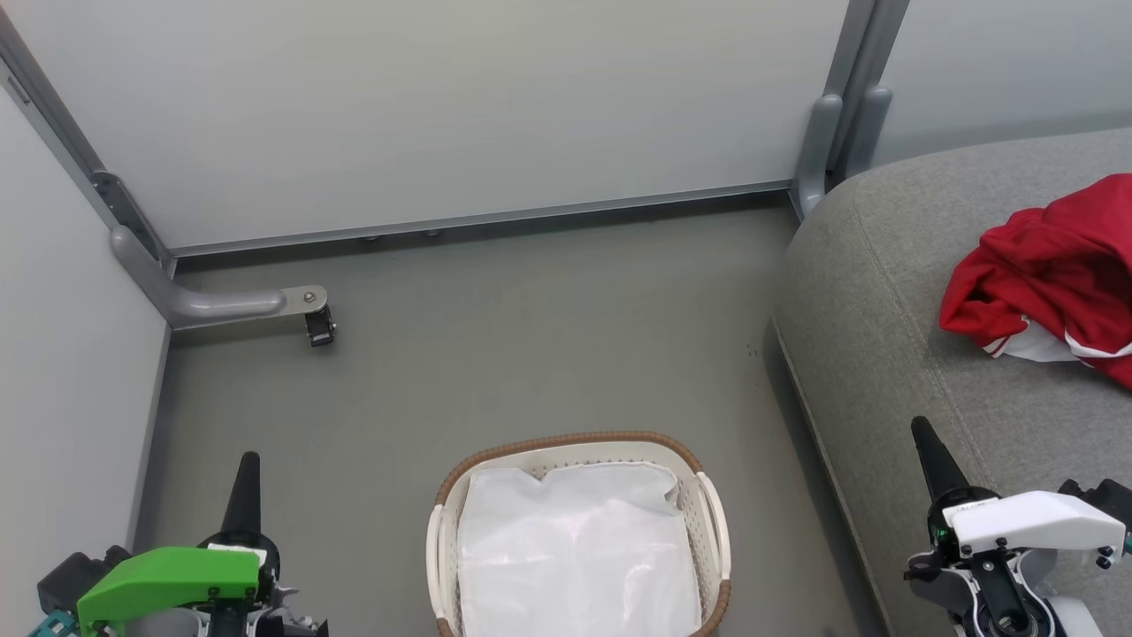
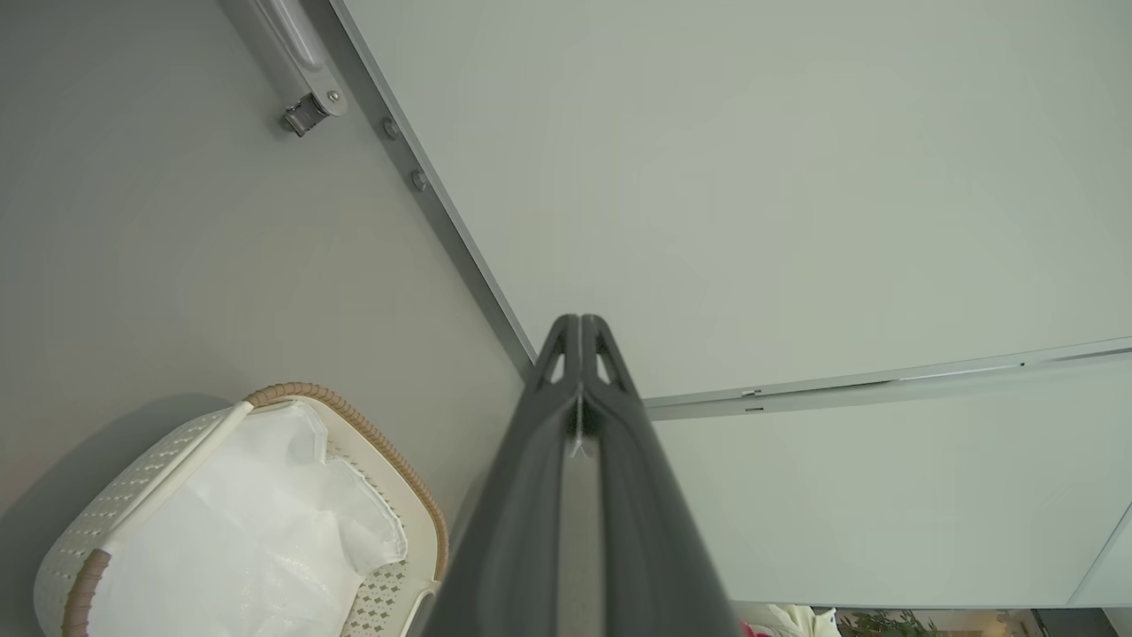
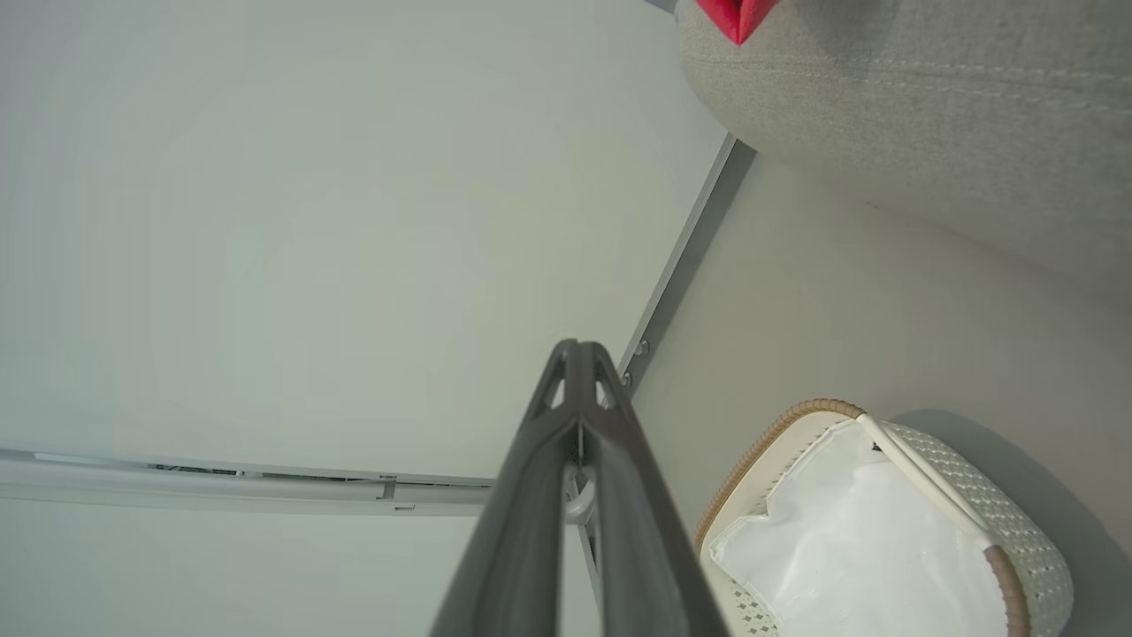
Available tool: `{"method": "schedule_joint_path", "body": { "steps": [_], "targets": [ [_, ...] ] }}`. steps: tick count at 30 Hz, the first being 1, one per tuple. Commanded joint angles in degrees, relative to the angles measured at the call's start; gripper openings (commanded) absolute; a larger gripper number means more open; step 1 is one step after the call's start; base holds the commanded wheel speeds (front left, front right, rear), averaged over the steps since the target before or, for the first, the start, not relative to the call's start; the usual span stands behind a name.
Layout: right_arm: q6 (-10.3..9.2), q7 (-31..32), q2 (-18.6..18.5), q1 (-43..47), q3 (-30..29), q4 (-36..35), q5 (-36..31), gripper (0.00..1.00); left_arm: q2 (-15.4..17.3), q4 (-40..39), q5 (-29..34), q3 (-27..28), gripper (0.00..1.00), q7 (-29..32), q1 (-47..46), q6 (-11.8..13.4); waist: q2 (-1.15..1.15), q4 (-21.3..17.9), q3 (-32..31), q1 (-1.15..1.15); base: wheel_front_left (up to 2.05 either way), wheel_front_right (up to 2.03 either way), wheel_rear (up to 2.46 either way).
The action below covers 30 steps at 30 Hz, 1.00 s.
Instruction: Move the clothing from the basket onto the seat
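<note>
- Where the grey seat (image 1: 884, 336) fills the right of the head view, the red clothing (image 1: 1048, 265) lies crumpled on top of it, near its far right edge, with a white panel and striped trim showing at the lower fold
- on the floor (image 1: 495, 354) just left of the seat stands the basket (image 1: 575, 440), apart from the cushion; inside it lies a white liner (image 1: 575, 557), and no red fabric is visible in it
- the left gripper (image 1: 245, 482) sits low at the left, well apart from the basket; its wrist view shows the two dark fingers pressed together along their length, tips meeting, nothing between them
- the right gripper (image 1: 929, 451) sits low at the right, over the seat's near part and short of the clothing; its wrist view likewise shows fingers closed tip to tip and empty
- pale wall panels (image 1: 442, 106) close the far side; a small caster (image 1: 318, 327) on a grey foot rests on the floor at the left
</note>
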Motion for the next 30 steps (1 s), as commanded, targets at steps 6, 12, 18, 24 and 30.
{"method": "schedule_joint_path", "body": {
  "steps": [6, 12, 18, 24, 30],
  "targets": [
    [-0.02, 1.04, -0.13, -0.96, -0.66, -0.71, 3.53, 0.0, 0.42, -0.63, -3.56, 0.55, 0.0, 1.04, -1.76, -0.62, 0.0, 0.02, -0.14, 0.0, 0.0, 0.0, 0.0],
    [-0.01, 1.79, -0.07, -1.01, -1.02, -0.8, 6.06, 0.0, 0.43, -0.75, -6.28, 0.83, 0.0, 1.75, -2.0, -0.95, 0.0, 0.04, -0.27, 0.0, 0.0, 0.0, 0.0],
    [-0.01, 2.48, -0.01, -0.99, -1.39, -0.87, 8.53, 0.0, 0.45, -0.91, -8.76, 1.13, 0.0, 2.44, -2.45, -1.13, 0.0, 0.06, -0.41, 0.0, 0.0, 0.0, 0.0],
    [-0.01, 3.24, 0.03, -1.05, -1.74, -0.97, 10.94, 0.0, 0.47, -1.04, -11.19, 1.44, 0.0, 3.12, -2.69, -1.5, 0.0, 0.08, -0.55, 0.0, 0.0, 0.0, 0.0],
    [-0.02, 3.81, 0.06, -1.01, -2.04, -1.01, 13.07, 0.0, 0.48, -1.18, -13.55, 1.67, 0.0, 3.79, -3.0, -1.65, 0.0, 0.1, -0.68, 0.0, 0.0, 0.0, 0.0]
  ]
}}
